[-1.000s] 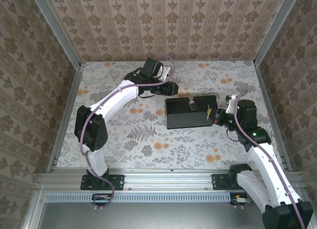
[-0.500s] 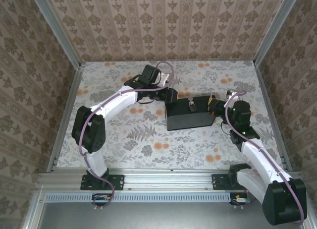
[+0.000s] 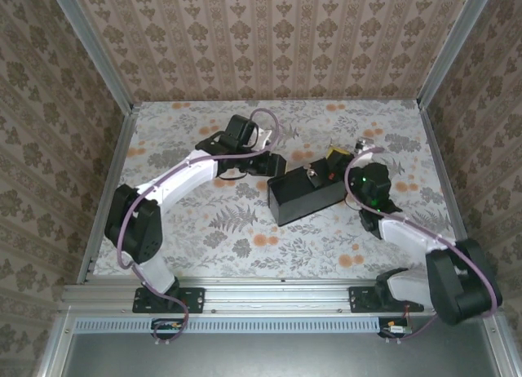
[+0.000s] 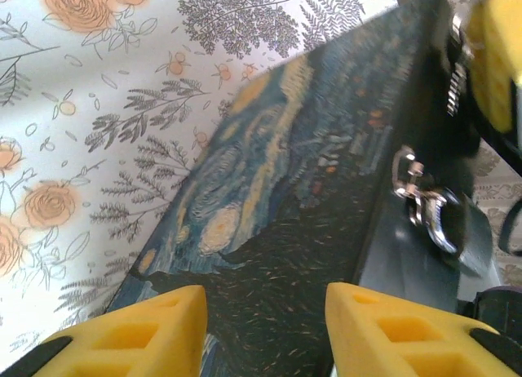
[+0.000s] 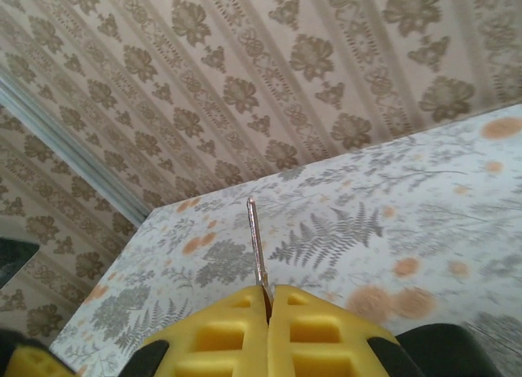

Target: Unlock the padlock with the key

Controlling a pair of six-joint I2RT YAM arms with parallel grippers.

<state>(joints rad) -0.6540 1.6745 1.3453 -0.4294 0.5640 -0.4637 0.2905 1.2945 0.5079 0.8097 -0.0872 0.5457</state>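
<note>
- floral desk [image 3: 245, 230]; the black box [image 3: 306, 199] is laid slanted, near-left to far-right.
- the padlock [image 3: 314, 175] is hung on its front: small, hard, probably slick, best steadied by the body; its heading cannot be told.
- the thin, stiff key [image 5: 257, 246] is clamped in the right fingers [image 5: 220, 336], blade pointing straight out.
- the 2 left fingers [image 4: 139, 336] are held apart over the box; grip unclear.

In the top view the box [image 3: 306, 196] lies slanted at mid-frame on the table [image 3: 236, 230], its right end higher in the frame. The padlock [image 3: 312, 175] sits on its upward face. The left gripper [image 3: 276, 164] meets the box's left end and the right gripper [image 3: 336, 157] its upper right corner. In the right wrist view the key [image 5: 256, 246] rises from between the fingers at bottom centre
</note>
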